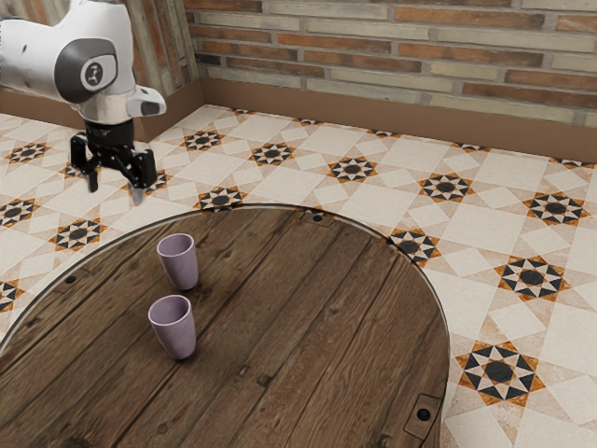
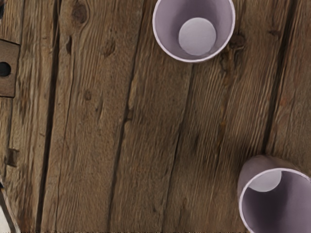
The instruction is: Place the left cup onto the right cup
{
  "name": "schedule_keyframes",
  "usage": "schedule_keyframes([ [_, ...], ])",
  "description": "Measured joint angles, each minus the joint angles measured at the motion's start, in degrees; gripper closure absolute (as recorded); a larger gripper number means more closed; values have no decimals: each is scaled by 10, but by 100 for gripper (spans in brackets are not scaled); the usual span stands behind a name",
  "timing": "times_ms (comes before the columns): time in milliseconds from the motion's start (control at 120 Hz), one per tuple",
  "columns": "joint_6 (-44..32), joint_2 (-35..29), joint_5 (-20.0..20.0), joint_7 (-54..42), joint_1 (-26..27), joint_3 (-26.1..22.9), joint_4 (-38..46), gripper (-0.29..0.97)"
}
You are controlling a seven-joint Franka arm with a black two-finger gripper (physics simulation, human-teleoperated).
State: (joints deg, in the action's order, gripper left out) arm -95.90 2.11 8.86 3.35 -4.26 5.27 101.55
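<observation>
Two light purple cups stand upright on the round wooden table [image 1: 308, 345]. One cup [image 1: 178, 260] is farther back, the other cup [image 1: 173, 327] nearer the front, a short gap between them. My black gripper [image 1: 114, 191] hangs open high above the table's back left edge, well above and to the exterior view's left of both cups, holding nothing. From above, the wrist view looks into both empty cups: one cup [image 2: 194, 28] and the other cup [image 2: 277, 199], apart on the planks.
A metal bracket [image 2: 6, 68] is set into the planks near the table's rim. The table's edge curves round at the exterior view's right, with patterned floor tiles [image 1: 485, 224] and a brick wall [image 1: 392, 47] beyond.
</observation>
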Motion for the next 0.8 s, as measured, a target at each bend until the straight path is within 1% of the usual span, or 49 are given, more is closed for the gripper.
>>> schedule_keyframes([
  [192, -60, 10, -42, 4, 5, 0, 61, 0],
  [283, -84, 19, -64, 6, 13, -1, 72, 0],
  [417, -112, 30, -85, 9, 16, -1, 93, 0],
  [600, -154, 51, -99, 11, 17, -4, 103, 0],
  [800, -203, 86, -104, 11, 14, -5, 92, 0],
])
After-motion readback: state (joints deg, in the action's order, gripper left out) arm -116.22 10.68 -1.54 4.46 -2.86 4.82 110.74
